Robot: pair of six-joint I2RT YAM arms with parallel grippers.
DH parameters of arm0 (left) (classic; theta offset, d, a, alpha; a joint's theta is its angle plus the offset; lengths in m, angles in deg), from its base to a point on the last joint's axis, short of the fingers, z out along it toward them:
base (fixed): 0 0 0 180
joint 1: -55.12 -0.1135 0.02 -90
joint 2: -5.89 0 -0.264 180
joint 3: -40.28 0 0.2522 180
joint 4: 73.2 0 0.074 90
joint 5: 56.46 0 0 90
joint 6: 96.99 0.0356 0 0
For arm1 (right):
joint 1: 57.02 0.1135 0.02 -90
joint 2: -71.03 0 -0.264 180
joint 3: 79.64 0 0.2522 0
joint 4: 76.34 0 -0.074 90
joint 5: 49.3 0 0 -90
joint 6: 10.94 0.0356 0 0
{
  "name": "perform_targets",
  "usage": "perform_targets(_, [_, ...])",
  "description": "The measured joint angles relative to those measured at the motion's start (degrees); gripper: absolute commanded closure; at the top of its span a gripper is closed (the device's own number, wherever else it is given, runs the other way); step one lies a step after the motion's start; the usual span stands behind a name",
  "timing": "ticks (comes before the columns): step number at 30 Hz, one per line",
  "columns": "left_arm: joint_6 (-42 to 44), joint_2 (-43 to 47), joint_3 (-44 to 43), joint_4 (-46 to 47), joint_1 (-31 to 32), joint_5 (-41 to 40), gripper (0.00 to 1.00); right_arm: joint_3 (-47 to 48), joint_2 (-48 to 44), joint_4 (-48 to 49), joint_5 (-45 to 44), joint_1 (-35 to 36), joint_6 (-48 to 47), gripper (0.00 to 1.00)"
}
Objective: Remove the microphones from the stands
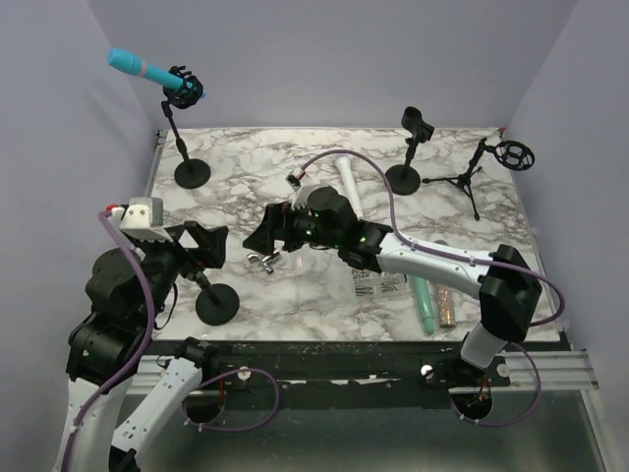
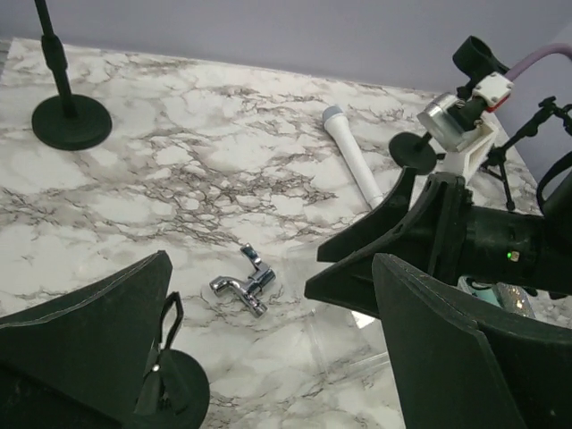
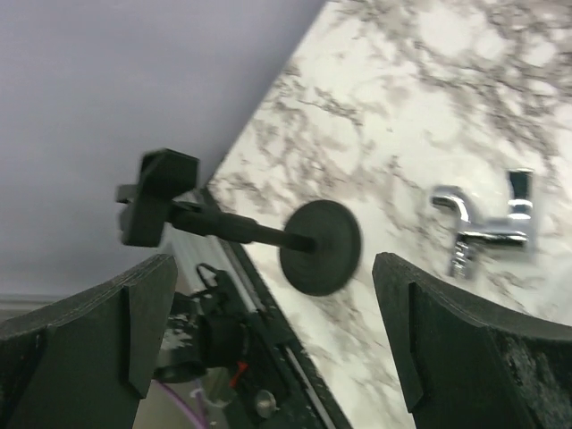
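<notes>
Left hand [image 1: 204, 246]: fingers spread wide with nothing between them. It hangs high over the near-left counter [image 1: 462, 211], above a short black stand [image 1: 216, 303] whose clip the right wrist view shows to be empty.

Right hand [image 1: 263, 234]: also spread and holding nothing. Its arm reaches well across from the right, so the two hands face each other over the left part of the counter. A small chrome tap [image 1: 263, 261] lies flat beneath them.

Neither hand is near the task's thing. The teal microphone [image 1: 145, 70] sits in the clip of the tall stand [image 1: 192, 174] at the far-left corner. It is tilted, with its head up and out past the counter's edge. We judge that the clip holds it by friction around the body, so it should come out by sliding along its own axis.

Further out:
- A white microphone [image 1: 349, 179] lies loose on the counter.
- Another empty stand [image 1: 403, 177] sits to the right of the white microphone.

Judgement: the removal has not started. The left hand is nearer the corner. We expect that one hand will need to steady the base while the other pulls, or the light stand may tip.
</notes>
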Motion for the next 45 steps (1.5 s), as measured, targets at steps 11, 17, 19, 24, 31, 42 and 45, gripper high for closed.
perform_targets(11, [-2.78, -18.86, -0.22, 7.89, -0.22, 0.96, 0.02, -15.32, -17.64, -5.16, -17.31, 0.31, -13.62, 0.0])
perform_targets(17, [-6.01, -29.49, -4.15, 14.67, -9.14, -1.18, 0.01, -20.83, -22.51, -4.9, -21.03, 0.28, -17.79, 0.0])
perform_targets(19, [-7.74, -32.68, -6.14, 17.75, -13.31, -1.18, 0.01, -22.14, -23.71, -4.46, -20.96, 0.31, -17.99, 0.0])
perform_targets(24, [-12.28, -43.82, -13.2, 28.06, -22.32, -0.85, 0.01, -27.04, -27.63, -2.25, -19.76, 0.31, -17.42, 0.0])
perform_targets(31, [-15.87, -57.92, -17.53, 45.29, -30.4, 1.77, 0.02, -31.67, -31.61, 0.09, -17.29, 0.26, -14.19, 0.0])
perform_targets(42, [-14.73, -71.43, -26.86, 60.94, -31.87, 1.33, 0.02, -33.88, -34.4, 2.84, -19.96, -0.26, -14.71, 0.0])
perform_targets(45, [-16.59, -73.35, -27.45, 62.93, -32.17, 1.14, 0.04, -33.88, -34.62, 2.8, -21.35, -0.5, -15.98, 0.0])
